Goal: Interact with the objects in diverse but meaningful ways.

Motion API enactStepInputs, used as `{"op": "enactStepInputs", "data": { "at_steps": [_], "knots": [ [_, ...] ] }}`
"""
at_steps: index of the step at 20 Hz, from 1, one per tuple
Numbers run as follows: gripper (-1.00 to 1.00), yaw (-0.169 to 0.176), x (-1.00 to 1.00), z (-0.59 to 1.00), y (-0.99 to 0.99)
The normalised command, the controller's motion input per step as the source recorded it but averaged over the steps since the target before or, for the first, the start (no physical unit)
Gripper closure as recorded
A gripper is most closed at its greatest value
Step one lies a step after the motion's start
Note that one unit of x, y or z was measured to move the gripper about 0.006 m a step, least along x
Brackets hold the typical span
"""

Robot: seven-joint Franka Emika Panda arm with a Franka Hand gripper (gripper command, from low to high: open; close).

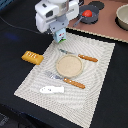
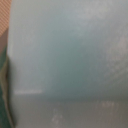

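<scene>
The white-and-blue milk carton (image 1: pixel 61 37) is held up over the far edge of the woven mat (image 1: pixel 97 70), and my gripper (image 1: pixel 60 33) is shut on it from above. In the wrist view the carton's pale face (image 2: pixel 65 55) fills nearly the whole picture, and my fingers do not show there. A golden bread loaf (image 1: pixel 31 57) lies just off the mat on the exterior view's left. The flat white fish piece (image 1: pixel 52 89) lies near the mat's front edge. A red tomato (image 1: pixel 88 13) sits in a dark grey frying pan behind my gripper. The cream pot (image 1: pixel 122 17) is at the back right.
A round tan plate (image 1: pixel 69 66) sits mid-mat, with an orange-handled knife (image 1: pixel 80 57) behind it and an orange-handled fork (image 1: pixel 66 80) in front. A brown board (image 1: pixel 107 25) carries the frying pan and the pot. Dark tabletop surrounds the mat.
</scene>
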Motion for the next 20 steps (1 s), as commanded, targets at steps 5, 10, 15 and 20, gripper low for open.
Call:
{"op": "enactStepInputs", "data": {
  "at_steps": [5, 10, 15, 20],
  "knots": [
    [1.00, -0.049, 0.87, 0.65, -0.02],
    [1.00, -0.019, 1.00, 0.33, 0.00],
    [1.00, 0.000, 1.00, 0.19, 0.05],
    [1.00, 0.000, 1.00, 0.05, 0.20]
  ]
}}
